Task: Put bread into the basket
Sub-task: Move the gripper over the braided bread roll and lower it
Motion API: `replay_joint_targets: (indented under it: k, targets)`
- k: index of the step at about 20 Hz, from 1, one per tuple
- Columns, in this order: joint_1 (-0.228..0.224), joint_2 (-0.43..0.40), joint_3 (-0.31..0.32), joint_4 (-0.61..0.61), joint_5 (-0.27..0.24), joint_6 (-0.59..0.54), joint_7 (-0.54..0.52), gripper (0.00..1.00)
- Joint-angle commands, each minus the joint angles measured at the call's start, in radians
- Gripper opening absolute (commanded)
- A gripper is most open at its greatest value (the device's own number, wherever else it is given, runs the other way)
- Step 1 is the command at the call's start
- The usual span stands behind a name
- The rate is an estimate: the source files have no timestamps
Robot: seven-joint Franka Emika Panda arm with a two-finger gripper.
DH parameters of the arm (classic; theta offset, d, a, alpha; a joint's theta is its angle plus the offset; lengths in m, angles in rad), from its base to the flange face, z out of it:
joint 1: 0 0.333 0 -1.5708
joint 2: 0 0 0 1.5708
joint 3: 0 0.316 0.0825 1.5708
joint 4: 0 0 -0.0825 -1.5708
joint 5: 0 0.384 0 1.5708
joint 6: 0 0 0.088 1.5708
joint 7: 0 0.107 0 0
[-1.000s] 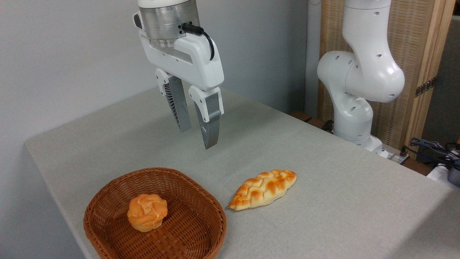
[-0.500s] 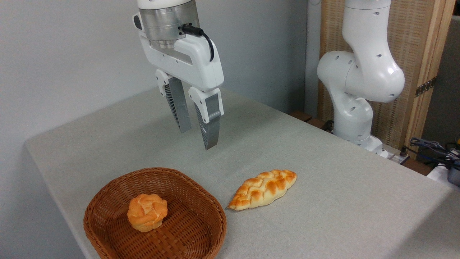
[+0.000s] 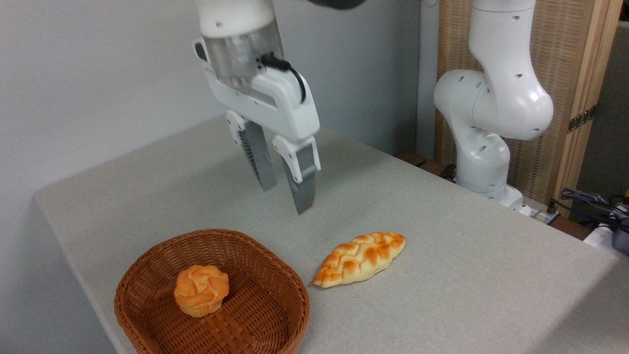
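- Camera view: the basket (image 3: 147, 275) sits at the near left corner of the table (image 3: 442, 255), and serves here as the landmark for everything else.
- The bread (image 3: 360, 258), a long braided loaf with pointed ends, lies flat on the table just to the right of the basket; its near tip points at the basket's right rim and comes close to it without touching.
- The loaf runs at a slant, its far tip pointing up and away from the basket.
- A small round orange knotted bun (image 3: 201, 290) rests inside the basket, left of its middle.
- The hand (image 3: 286, 199) hangs in the air above and behind the basket's right rim, clear of the table; it holds nothing.
- Its two grey ribbed fingers (image 3: 303, 184) point down with a wide gap between them, so the hand is fully open.
- The hand is higher than the bread and to the upper left of it, well apart from it.
- The arm's white base (image 3: 484, 147) stands at the far table edge, far to the right of the basket.
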Motion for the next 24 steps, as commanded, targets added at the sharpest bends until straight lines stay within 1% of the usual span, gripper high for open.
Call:
replay_joint_targets:
  k: [1, 2, 3, 5, 6, 7, 8, 9, 16, 18, 19, 20, 21, 22, 23, 24]
  targets:
    - [-0.006, -0.145, 0.011, -0.263, 0.044, 0.145, 0.081, 1.0]
    - [-0.006, -0.171, 0.011, -0.316, 0.063, 0.161, 0.11, 1.0]
    - [-0.004, -0.183, 0.013, -0.352, 0.066, 0.162, 0.128, 1.0]
    - [-0.004, -0.188, 0.011, -0.395, 0.087, 0.164, 0.145, 1.0]
    - [-0.004, -0.188, 0.011, -0.427, 0.131, 0.164, 0.148, 1.0]
    - [-0.006, -0.188, 0.011, -0.442, 0.158, 0.168, 0.15, 1.0]
    - [-0.007, -0.188, 0.01, -0.468, 0.199, 0.176, 0.151, 1.0]
    - [-0.007, -0.188, 0.01, -0.478, 0.21, 0.185, 0.151, 1.0]
    - [-0.007, -0.177, 0.01, -0.593, 0.212, 0.308, 0.153, 1.0]
    - [-0.007, -0.176, 0.01, -0.603, 0.21, 0.317, 0.151, 1.0]
    - [-0.007, -0.174, 0.01, -0.605, 0.208, 0.317, 0.151, 0.96]
    - [-0.007, -0.174, 0.01, -0.605, 0.207, 0.316, 0.151, 0.77]
    - [-0.007, -0.174, 0.01, -0.605, 0.207, 0.316, 0.151, 0.63]
    - [-0.007, -0.174, 0.01, -0.605, 0.205, 0.317, 0.151, 0.37]
    - [-0.007, -0.172, 0.01, -0.605, 0.204, 0.317, 0.151, 0.29]
    - [-0.007, -0.172, 0.01, -0.605, 0.204, 0.316, 0.151, 0.23]
